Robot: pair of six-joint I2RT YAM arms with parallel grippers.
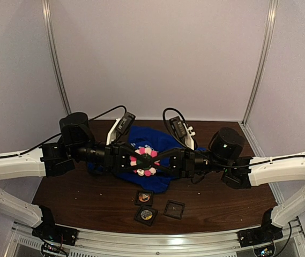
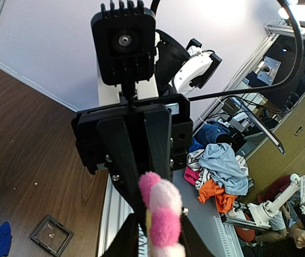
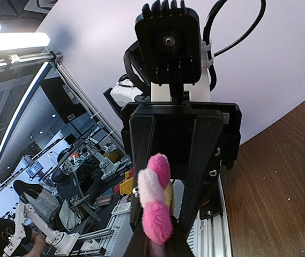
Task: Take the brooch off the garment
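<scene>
Two grips | left end effector (image 1: pixel 138 159), right end effector (image 1: pixel 155 160) pinch fluffy pink-white brooch (image 1: pixel 146 170)

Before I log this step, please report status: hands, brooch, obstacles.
Left hand and right hand both shut on the brooch, over the garment. Brooch free or still pinned: cannot tell. Three square cases nearby, not in the way.
</scene>
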